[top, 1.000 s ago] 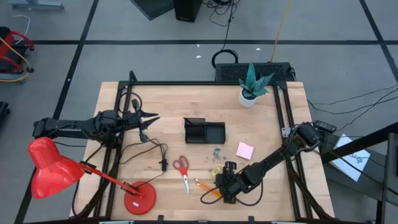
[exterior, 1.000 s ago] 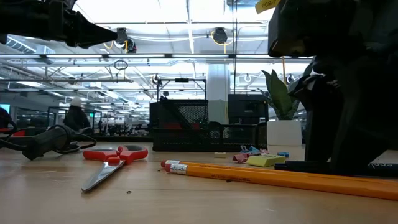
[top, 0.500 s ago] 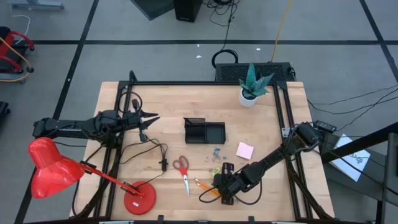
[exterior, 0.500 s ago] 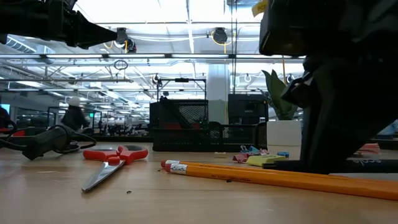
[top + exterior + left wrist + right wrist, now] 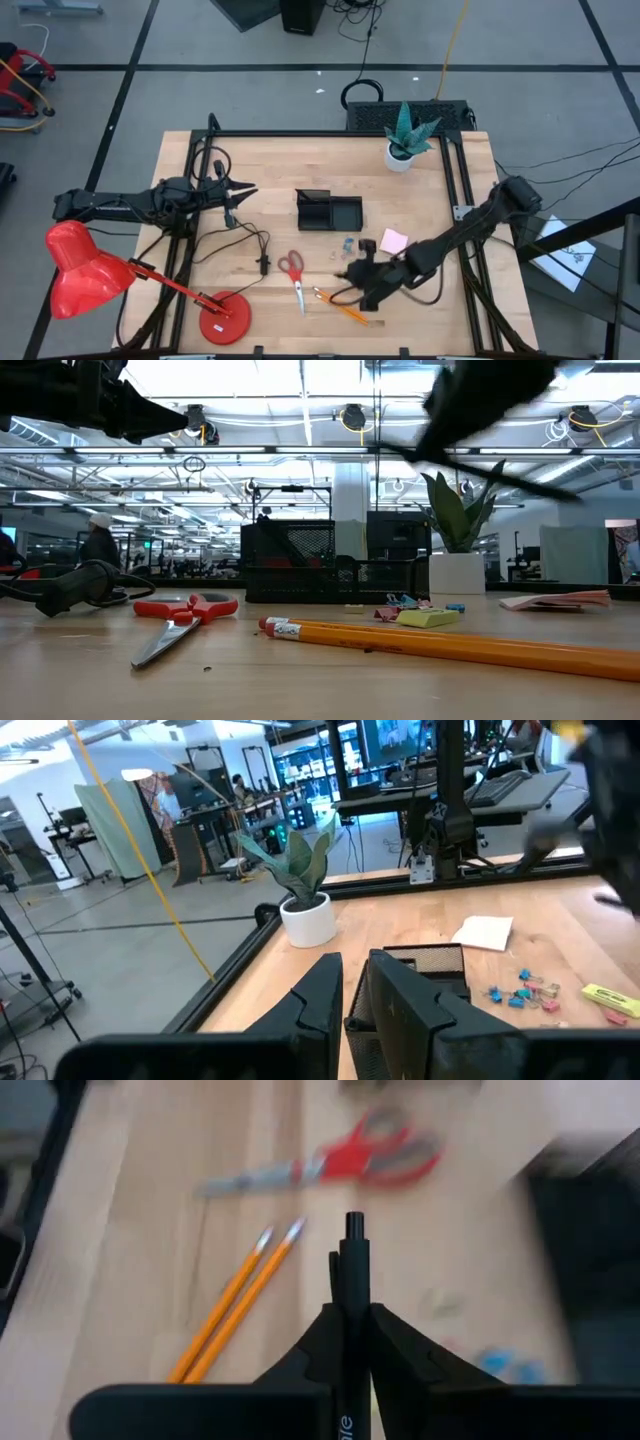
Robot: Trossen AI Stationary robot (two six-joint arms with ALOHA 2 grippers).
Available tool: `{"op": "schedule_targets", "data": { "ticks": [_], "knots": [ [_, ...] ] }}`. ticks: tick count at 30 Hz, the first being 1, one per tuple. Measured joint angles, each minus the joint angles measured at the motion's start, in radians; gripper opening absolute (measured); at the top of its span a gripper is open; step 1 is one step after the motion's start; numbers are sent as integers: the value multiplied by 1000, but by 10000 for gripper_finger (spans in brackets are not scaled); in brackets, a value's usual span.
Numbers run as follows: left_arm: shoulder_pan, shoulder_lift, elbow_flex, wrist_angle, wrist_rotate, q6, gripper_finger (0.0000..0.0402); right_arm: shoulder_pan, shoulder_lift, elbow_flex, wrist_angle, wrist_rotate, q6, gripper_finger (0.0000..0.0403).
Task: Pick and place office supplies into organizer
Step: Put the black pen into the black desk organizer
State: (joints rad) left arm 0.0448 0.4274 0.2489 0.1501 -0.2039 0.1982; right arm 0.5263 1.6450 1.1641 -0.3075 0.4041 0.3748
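My right gripper (image 5: pixel 360 282) hangs over the near middle of the table, shut on a black pen (image 5: pixel 351 1270). Below it lie two orange pencils (image 5: pixel 342 307) and, to their left, red-handled scissors (image 5: pixel 293 270). A pink sticky-note pad (image 5: pixel 393 241), blue clips (image 5: pixel 347 243) and a small yellow piece (image 5: pixel 428 618) rest flat on the wood. The black organizer (image 5: pixel 328 211) stands at the table's middle. My left gripper (image 5: pixel 240 193) waits, slightly open, above the left side, left of the organizer. My right gripper pinches the pen's barrel (image 5: pixel 350 1342) between its two fingers (image 5: pixel 395 1348). The pen runs along the fingers, and its end (image 5: pixel 353 1226) sticks out past them toward the scissors. The fingers slant down from the table's right. The pen is lifted clear of the table and shows tilted in the low view (image 5: pixel 480 468).
A red desk lamp (image 5: pixel 90 270) has its base (image 5: pixel 224 320) at the near left, with black cables (image 5: pixel 250 240) beside it. A white plant pot (image 5: pixel 401 155) stands at the far right. Bare wood lies between the organizer and the scissors.
My right gripper has risen from the table beside the pencils, carrying the pen up with it, and has moved a little toward the far edge. In the low view it has gone from filling the right side down to table level to showing only at the top. The pencils stayed put.
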Motion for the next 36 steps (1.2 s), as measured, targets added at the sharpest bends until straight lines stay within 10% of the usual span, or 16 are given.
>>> {"op": "schedule_targets", "data": {
  "ticks": [7, 20, 28, 36],
  "knots": [
    [0, 0, 0, -11, 2, 2, 63, -78, -71, 1, 154, 22, -279, 20],
    [-1, 0, 0, -36, 3, 5, 63, -323, -77, -16, 315, -317, -592, 22],
    [-1, 0, 0, -55, -5, 40, 63, -552, -77, -203, 684, -601, -603, 24],
    [0, 0, 0, -42, -7, 83, 63, -643, -77, -321, 891, -620, -581, 24]
  ]
}}
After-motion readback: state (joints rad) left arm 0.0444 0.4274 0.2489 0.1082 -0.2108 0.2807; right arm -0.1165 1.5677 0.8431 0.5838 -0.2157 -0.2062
